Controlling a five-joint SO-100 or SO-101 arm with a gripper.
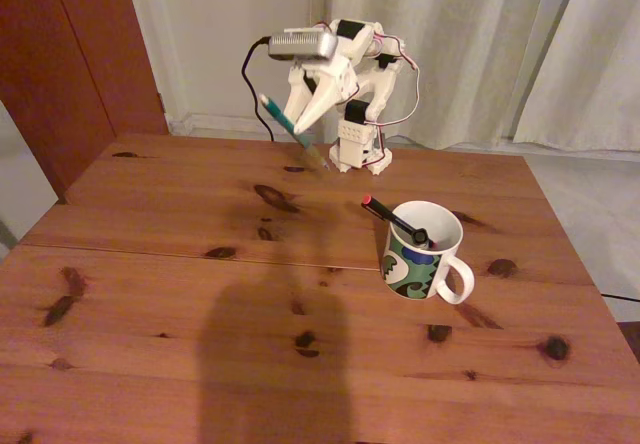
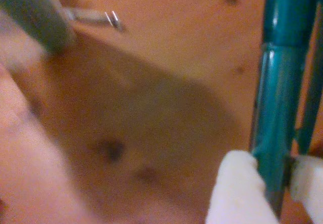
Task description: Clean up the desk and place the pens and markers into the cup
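Note:
My gripper [image 1: 298, 124] hangs above the far part of the desk [image 1: 150, 294], shut on a teal-green pen [image 1: 285, 119] that slants down to the right, clear of the wood. In the wrist view the same pen [image 2: 277, 108] runs upright between my white fingertips [image 2: 237, 188], with my gripper [image 2: 275, 188] closed around it. The white cup [image 1: 425, 259] with a green and blue pattern stands right of centre, well to the right of and nearer than my gripper. A black pen with a red tip [image 1: 388, 214] leans out of it to the left. A dark round end inside the cup is too small to identify.
The arm's white base [image 1: 360, 149] stands at the desk's far edge, with curtains behind it. A dark wooden panel [image 1: 70, 54] rises at the back left. A broad shadow [image 1: 270, 364] lies over the near planks. The desk's right edge is close to the cup.

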